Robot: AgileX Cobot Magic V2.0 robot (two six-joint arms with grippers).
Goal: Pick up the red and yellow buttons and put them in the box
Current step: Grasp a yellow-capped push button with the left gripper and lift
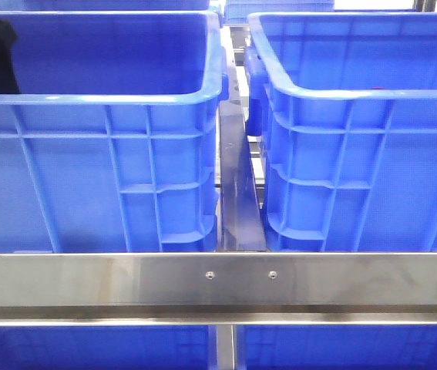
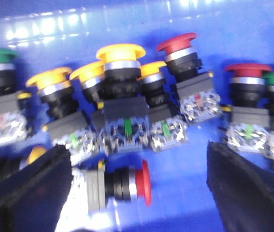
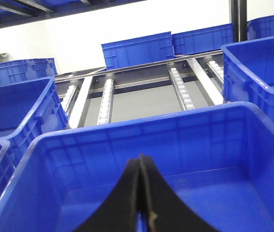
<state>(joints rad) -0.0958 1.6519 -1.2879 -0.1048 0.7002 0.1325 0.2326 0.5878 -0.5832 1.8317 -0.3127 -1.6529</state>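
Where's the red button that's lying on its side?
Left wrist view: the toppled red mushroom-head push button lies on the blue bin floor between the open jaws, beside the upright yellow-capped buttons.

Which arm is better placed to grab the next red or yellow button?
Left. Its open gripper hangs right over the buttons, with a red button lying on its side between the fingers. The right gripper is shut above a blue bin with no buttons in sight.
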